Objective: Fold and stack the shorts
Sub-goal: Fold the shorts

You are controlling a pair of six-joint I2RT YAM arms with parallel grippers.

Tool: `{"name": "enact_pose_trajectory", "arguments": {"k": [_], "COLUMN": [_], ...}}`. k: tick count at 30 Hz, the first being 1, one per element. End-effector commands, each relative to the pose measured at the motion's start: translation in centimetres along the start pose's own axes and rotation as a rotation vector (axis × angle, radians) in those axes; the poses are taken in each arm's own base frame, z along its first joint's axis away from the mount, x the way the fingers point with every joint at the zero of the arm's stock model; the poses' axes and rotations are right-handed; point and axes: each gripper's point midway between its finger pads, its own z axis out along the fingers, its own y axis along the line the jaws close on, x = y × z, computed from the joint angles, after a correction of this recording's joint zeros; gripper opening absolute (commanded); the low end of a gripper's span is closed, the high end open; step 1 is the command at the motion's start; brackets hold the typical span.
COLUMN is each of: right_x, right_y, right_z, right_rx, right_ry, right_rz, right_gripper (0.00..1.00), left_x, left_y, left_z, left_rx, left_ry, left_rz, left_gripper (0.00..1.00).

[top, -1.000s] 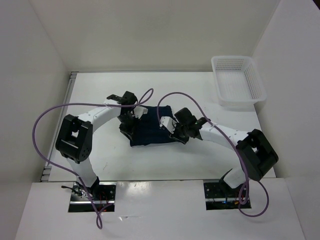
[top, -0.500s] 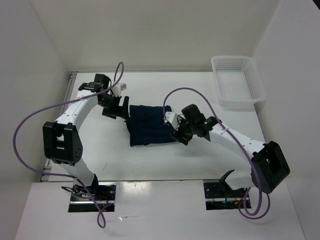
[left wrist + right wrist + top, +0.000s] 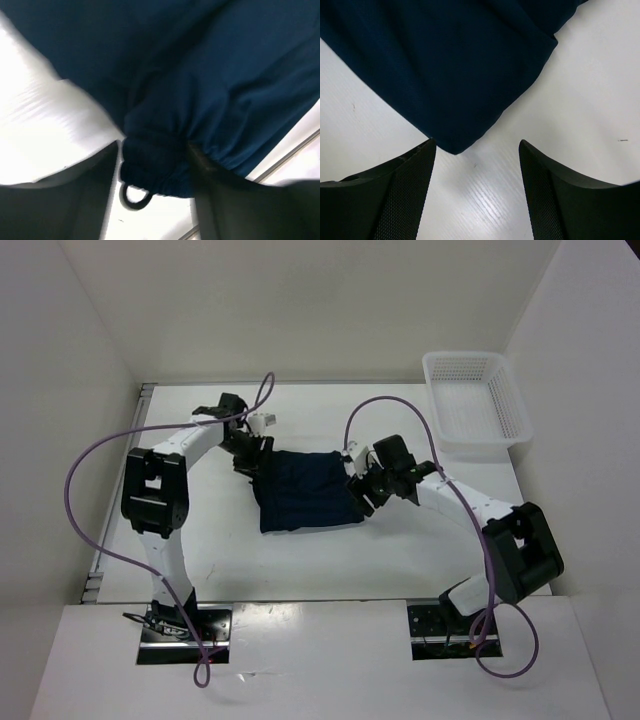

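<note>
The dark navy shorts (image 3: 305,490) lie folded in a rough rectangle at mid-table. My left gripper (image 3: 256,454) is at their far left corner. In the left wrist view, the bunched waistband (image 3: 160,165) with a drawstring loop (image 3: 135,200) sits between its spread fingers (image 3: 95,200), and a thin bright sliver shows beside the left one. My right gripper (image 3: 362,490) is at the shorts' right edge. In the right wrist view it (image 3: 477,145) stands open over bare table, with a folded corner of the shorts (image 3: 435,60) just ahead of its left finger.
A white mesh basket (image 3: 475,400) stands at the far right corner of the table (image 3: 200,550). White walls close in the back and both sides. Purple cables arch above both arms.
Both grippers have opened. The left arm swung out to the far left, then came back to the shorts' far left corner. The right gripper shifted slightly along the right edge.
</note>
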Motion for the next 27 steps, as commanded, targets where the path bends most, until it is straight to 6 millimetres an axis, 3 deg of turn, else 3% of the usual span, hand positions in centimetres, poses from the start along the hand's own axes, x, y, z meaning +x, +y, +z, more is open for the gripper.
{"name": "enact_pose_trajectory", "arguments": {"k": [1, 2, 5, 6, 8, 11, 12, 15, 18, 21, 23, 27], "right_x": [-1.6, -1.4, -1.3, -1.4, -1.8, -2.4, -2.4, -3.7, -5.8, -8.4, -9.1, -10.7], "right_y": [-0.3, -0.5, -0.8, -0.5, -0.2, -0.4, -1.0, -2.3, -3.7, -5.1, -6.0, -8.9], "right_z": [0.7, 0.8, 1.4, 1.7, 2.2, 2.5, 2.6, 2.4, 1.8, 0.7, 0.6, 0.7], "right_rx": [0.011, 0.022, 0.038, 0.045, 0.066, 0.086, 0.117, 0.154, 0.128, 0.106, 0.112, 0.171], "right_ry": [-0.07, -0.069, -0.06, -0.067, -0.07, -0.089, -0.08, -0.116, -0.169, -0.229, -0.252, -0.292], "right_rz": [0.018, 0.017, 0.001, -0.013, -0.041, -0.027, -0.012, 0.018, 0.077, 0.129, 0.162, 0.197], "right_gripper": [0.73, 0.73, 0.73, 0.73, 0.73, 0.73, 0.73, 0.73, 0.73, 0.73, 0.73, 0.71], "left_x": [1.0, 1.4, 0.5, 0.0, -2.1, -4.3, -6.0, -8.4, -9.1, -9.2, -8.1, -8.6], "left_y": [-1.6, -1.3, -1.4, -1.5, -2.0, -3.2, -4.8, -7.4, -8.5, -7.6, -5.8, -2.3], "left_z": [1.3, 1.7, 1.3, 1.1, 0.2, -1.7, -3.6, -6.3, -7.1, -6.7, -4.3, -1.7], "left_rx": [0.026, 0.017, 0.016, 0.016, 0.013, 0.021, 0.023, 0.03, 0.019, -0.019, -0.047, -0.118], "left_ry": [0.037, 0.054, 0.03, 0.018, -0.033, -0.09, -0.146, -0.225, -0.244, -0.236, -0.178, -0.169], "left_rz": [0.039, 0.031, 0.044, 0.05, 0.078, 0.11, 0.153, 0.221, 0.248, 0.239, 0.207, 0.176], "left_gripper": [0.58, 0.45, 0.24, 0.1, 0.01, 0.0, 0.0, 0.0, 0.0, 0.05, 0.09, 0.21]}}
